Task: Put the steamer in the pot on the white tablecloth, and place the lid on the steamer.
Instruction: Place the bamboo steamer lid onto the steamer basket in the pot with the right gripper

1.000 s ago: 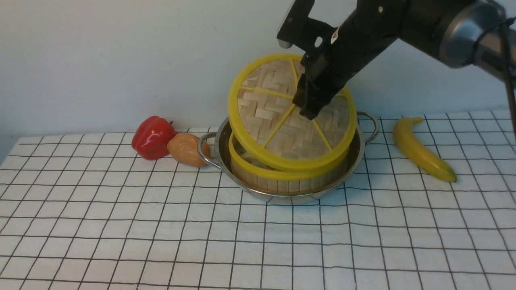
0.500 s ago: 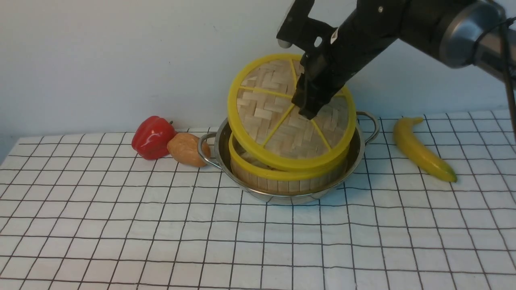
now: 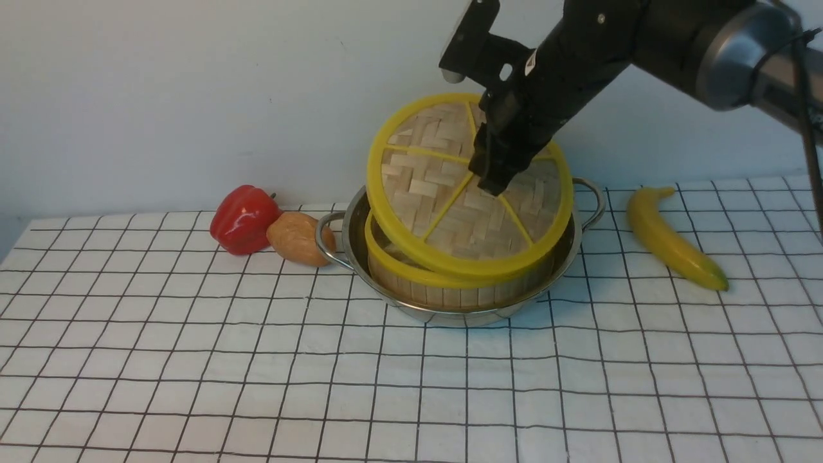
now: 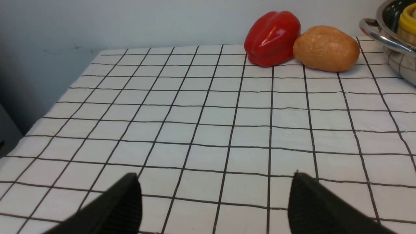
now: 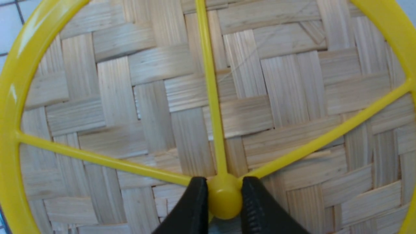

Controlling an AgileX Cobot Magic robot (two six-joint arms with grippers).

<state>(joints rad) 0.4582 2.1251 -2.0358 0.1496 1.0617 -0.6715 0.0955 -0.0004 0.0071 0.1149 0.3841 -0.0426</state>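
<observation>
The steamer point(image 3: 450, 292) sits inside the shiny steel pot point(image 3: 582, 225) on the white tablecloth point(image 3: 257, 373). The woven lid point(image 3: 443, 212) hangs tilted over the steamer, its front edge low over the steamer's yellow rim, its back edge raised. My right gripper point(image 3: 492, 183) is shut on the lid's yellow centre hub point(image 5: 224, 200), with one black finger on each side of the hub. The lid point(image 5: 182, 107) fills the right wrist view. My left gripper point(image 4: 214, 185) is open over bare tablecloth point(image 4: 208, 130), out of the front view. The steamer's contents are hidden.
A red bell pepper point(image 3: 243, 218) and a brown potato point(image 3: 297, 238) lie just left of the pot's handle; both also show in the left wrist view, the pepper point(image 4: 272, 38) beside the potato point(image 4: 326, 48). A banana point(image 3: 672, 238) lies right of the pot. A wall stands behind.
The lid has shifted slightly to the right and a little lower with my right gripper. The left gripper's earlier position is not shown.
</observation>
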